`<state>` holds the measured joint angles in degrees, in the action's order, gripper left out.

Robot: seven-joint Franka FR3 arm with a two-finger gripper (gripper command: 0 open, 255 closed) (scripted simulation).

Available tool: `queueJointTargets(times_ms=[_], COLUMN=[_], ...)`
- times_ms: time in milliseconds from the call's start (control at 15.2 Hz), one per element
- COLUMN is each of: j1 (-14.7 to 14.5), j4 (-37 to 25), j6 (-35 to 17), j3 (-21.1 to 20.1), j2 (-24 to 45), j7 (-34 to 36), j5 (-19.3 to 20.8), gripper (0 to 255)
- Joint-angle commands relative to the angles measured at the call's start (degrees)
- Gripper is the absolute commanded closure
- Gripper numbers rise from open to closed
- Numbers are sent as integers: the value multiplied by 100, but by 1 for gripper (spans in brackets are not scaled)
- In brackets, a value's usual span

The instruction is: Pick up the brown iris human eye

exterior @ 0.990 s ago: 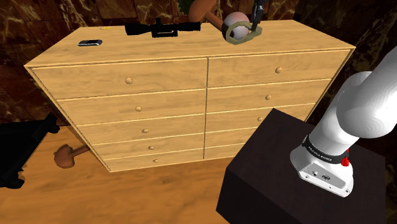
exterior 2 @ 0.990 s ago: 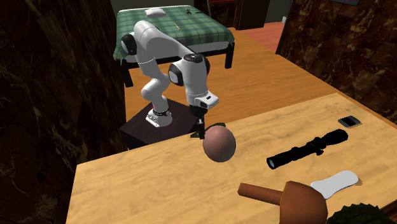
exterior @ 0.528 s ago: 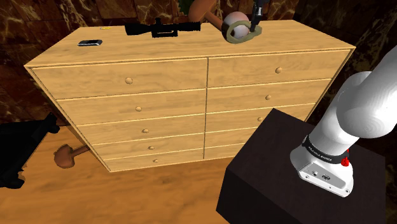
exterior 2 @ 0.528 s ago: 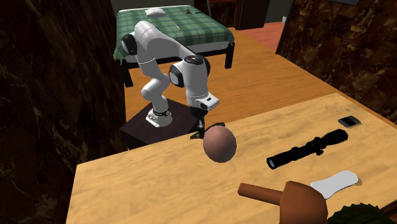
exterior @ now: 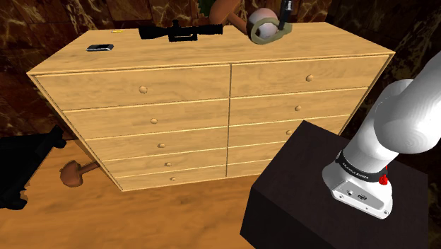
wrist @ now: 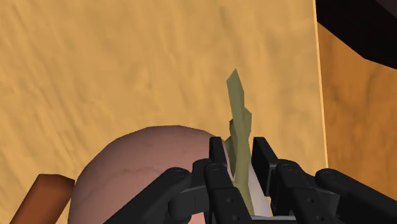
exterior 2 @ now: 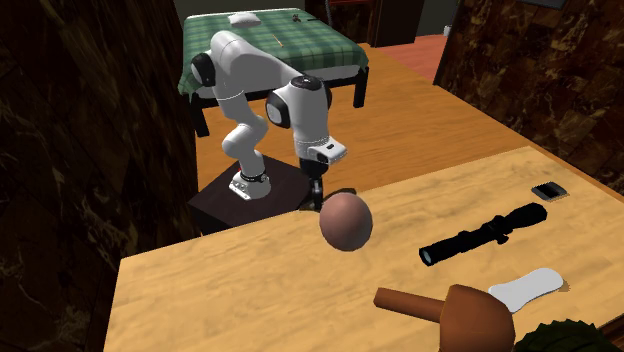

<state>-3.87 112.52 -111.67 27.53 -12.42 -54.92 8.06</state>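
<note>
Eye [wrist: 151, 160] rim within tool [wrist: 239, 151] grip

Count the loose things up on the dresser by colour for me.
Black: 2, scope and small flat device
Brown: 1, mallet-like thing
Pinkish: 1, eye model, held by the gripper
White: 1, flat piece
Green: 1, partly seen thing
Yellow: 1, tiny speck
Total: 7

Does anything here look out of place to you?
A brown wooden mallet-like thing lies on the floor at the foot of the dresser, near a black object, as if dropped there.
</note>
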Motion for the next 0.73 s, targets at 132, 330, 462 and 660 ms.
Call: queueJointTargets(times_ms=[132,330,462,660], j1=[-11,-20,-26,-30], j4=[-332,-587,-765,-870], j6=[291,522,677,767], j3=[-7,-13,-16,-17], j2=[22,48,73,89], j7=[-33,-53,-68,-78], j5=[-28,-49,-65,-75], gripper=[255,255,255,255])
